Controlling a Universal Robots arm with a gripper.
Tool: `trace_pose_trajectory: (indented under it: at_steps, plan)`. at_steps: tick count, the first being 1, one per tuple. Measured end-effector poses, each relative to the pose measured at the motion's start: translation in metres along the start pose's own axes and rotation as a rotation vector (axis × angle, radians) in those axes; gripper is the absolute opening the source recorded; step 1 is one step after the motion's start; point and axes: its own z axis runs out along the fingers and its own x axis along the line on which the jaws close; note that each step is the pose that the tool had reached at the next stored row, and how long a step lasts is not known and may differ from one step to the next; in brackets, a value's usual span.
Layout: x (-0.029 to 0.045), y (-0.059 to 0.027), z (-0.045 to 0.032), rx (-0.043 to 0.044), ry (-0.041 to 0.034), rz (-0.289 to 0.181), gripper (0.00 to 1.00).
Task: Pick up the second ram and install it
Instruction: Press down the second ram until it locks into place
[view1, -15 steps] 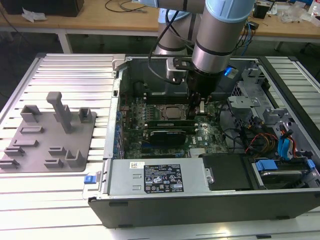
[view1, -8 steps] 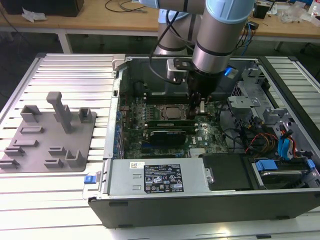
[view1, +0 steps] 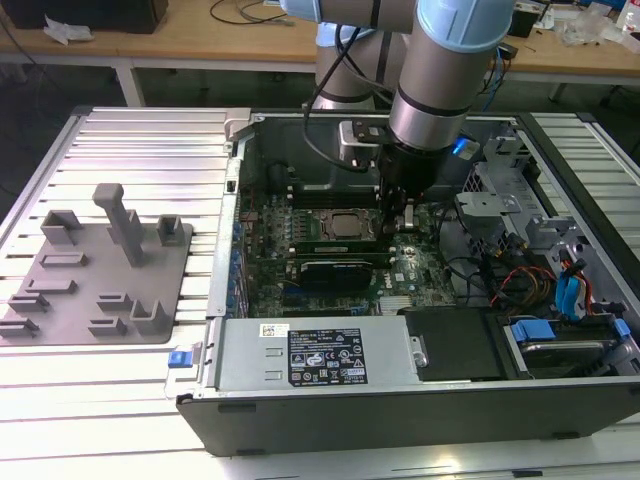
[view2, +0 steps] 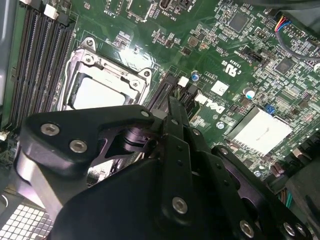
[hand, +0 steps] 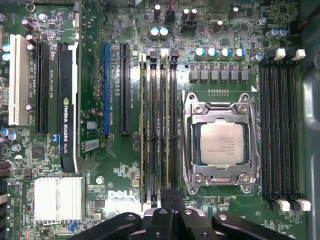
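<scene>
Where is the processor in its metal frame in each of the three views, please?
Exterior view: the processor is in the middle of the open case, just to the exterior view's left of the arm.
First wrist view: the processor lies between two banks of memory slots.
Second wrist view: the processor lies beside one bank, partly covered.
Shared landmark: the black memory slots alongside it.

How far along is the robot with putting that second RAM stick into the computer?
The fixture block outside the case holds no stick, so pickup looks done. Two sticks stand on edge in the slots beside the processor, one being the second ram. The gripper sits right over that slot bank's end. Whether the stick is fully latched cannot be told.
</scene>
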Motion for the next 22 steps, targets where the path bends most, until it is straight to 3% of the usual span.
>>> trace_pose_trajectory:
  at_steps: [22]
  plan:
    - [0.0003,-0.0004,0.0087,0.0000,0.0001,0.000,0.08]
